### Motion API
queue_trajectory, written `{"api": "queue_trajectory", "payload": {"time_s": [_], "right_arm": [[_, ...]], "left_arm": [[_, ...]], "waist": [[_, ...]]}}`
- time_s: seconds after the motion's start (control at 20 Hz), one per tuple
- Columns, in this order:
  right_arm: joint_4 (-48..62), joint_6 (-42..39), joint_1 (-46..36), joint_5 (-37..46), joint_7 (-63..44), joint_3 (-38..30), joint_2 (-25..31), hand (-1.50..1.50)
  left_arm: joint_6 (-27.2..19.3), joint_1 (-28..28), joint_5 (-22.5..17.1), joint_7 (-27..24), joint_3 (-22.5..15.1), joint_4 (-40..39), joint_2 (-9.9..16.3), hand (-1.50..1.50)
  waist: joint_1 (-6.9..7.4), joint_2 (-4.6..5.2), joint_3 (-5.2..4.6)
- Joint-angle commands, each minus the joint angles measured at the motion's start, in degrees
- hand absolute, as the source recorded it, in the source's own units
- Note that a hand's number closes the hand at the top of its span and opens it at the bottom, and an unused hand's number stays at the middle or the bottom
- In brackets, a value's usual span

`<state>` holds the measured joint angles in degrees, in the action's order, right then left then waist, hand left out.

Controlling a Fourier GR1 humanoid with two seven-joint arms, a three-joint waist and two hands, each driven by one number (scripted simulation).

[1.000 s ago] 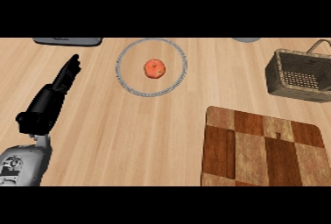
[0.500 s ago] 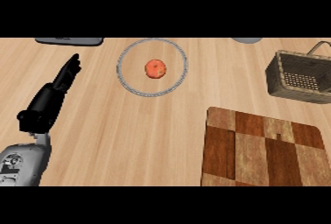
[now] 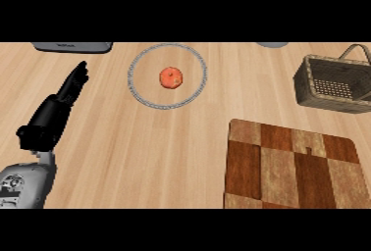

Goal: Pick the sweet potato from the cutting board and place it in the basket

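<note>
The robot's left hand (image 3: 54,110) rests at the left of the wooden counter (image 3: 130,157), fingers straight and open, holding nothing; the right hand shows nowhere in the head view, so its state cannot be told. A dark grey object (image 3: 72,47) sits at the top left edge, cut off by the frame; right of the hand lies a plate with a grey ring rim (image 3: 132,73), and on it a small orange-red vegetable, seemingly not the sweet potato (image 3: 172,78), near the plate's middle, not on the board. Further right, the checkered cutting board (image 3: 290,166) lies bare at the lower right; the wicker basket (image 3: 330,86) stands above it, handle up, mouth open, well apart from the plate.

The step in hand looks like bringing the sweet potato to the basket with the right hand, out of view; done well, it would likely mean coming over the basket's open mouth and letting the sweet potato go inside, leaving the vegetable on the plate alone. The vegetable on the plate looks stubby, its long axis running roughly up-down in the view, slightly tilted; which end is which cannot be told.
</note>
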<state>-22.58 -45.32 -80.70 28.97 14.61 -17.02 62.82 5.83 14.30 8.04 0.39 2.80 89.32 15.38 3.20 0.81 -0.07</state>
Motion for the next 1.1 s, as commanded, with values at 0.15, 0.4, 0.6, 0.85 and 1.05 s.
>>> {"api": "queue_trajectory", "payload": {"time_s": [0.15,0.4,0.6,0.85,1.05], "right_arm": [[1.37,-3.31,-2.49,3.84,-1.54,5.4,-5.85,1.5],[-2.05,-1.66,-0.4,10.31,2.49,12.06,-3.36,1.5],[-2.24,1.14,0.54,14.49,7.55,15.89,-1.18,1.5],[-0.29,1.92,0.49,16.87,11.8,18.81,-3.51,-1.5],[2.32,-2.44,-0.67,15.56,12.06,18.74,-5.16,-1.5]], "left_arm": [[1.27,-0.71,-1.13,0.84,1.93,1.02,1.73,0.0],[-0.04,1.44,-0.08,0.02,1.08,-2.31,-0.23,0.0],[-0.38,-1.11,0.78,-1.0,-0.12,0.62,-0.9,0.0],[0.45,-0.23,0.26,-1.12,1.56,-1.19,0.49,0.0],[-0.61,-0.12,0.88,0.75,0.61,0.46,-0.89,0.0]], "waist": [[0.01,-0.08,0.06],[-0.98,0.16,0.09],[-0.26,0.19,0.12],[-0.7,0.06,0.07],[-0.85,-0.12,0.07]]}}
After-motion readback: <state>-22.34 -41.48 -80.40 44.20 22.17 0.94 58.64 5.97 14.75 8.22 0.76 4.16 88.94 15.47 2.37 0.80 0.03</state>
